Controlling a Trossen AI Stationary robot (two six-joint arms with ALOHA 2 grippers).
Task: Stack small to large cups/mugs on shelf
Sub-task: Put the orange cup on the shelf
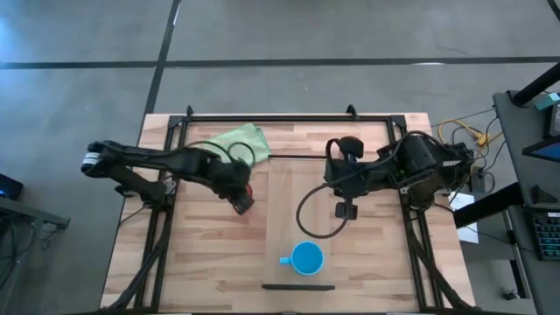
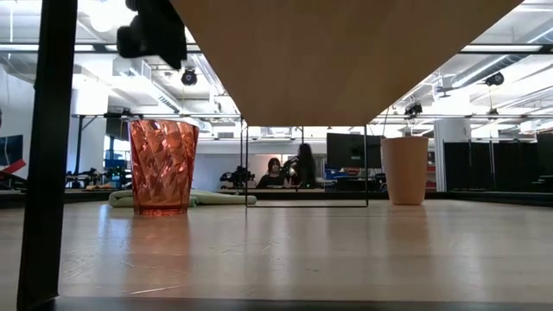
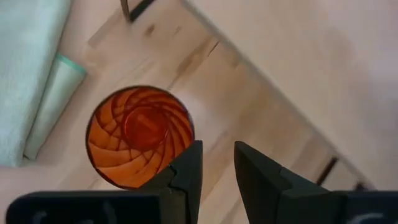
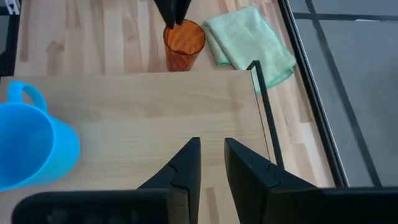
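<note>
The translucent red cup [image 1: 248, 194] [image 2: 162, 166] [image 3: 139, 137] [image 4: 183, 42] stands upright on the table, left of the shelf [image 1: 302, 201] [image 4: 149, 118]. My left gripper [image 1: 241, 201] [image 3: 217, 168] hovers above its rim with the fingers nearly together, touching nothing. The blue mug [image 1: 306, 259] [image 4: 31, 149] stands on the shelf near its near end. My right gripper [image 1: 345, 210] [image 4: 212, 162] hangs over the shelf's right edge, its fingers close together and empty. The terracotta cup [image 2: 404, 170] stands on the table on the far right; in the high view my right arm hides it.
A green cloth [image 1: 241, 140] [image 4: 252, 40] lies on the table beyond the red cup. The shelf rests on a thin dark metal frame [image 2: 367, 164] above the tabletop. A cable [image 1: 302, 214] loops over the shelf below my right arm. People sit far behind [image 2: 289, 168].
</note>
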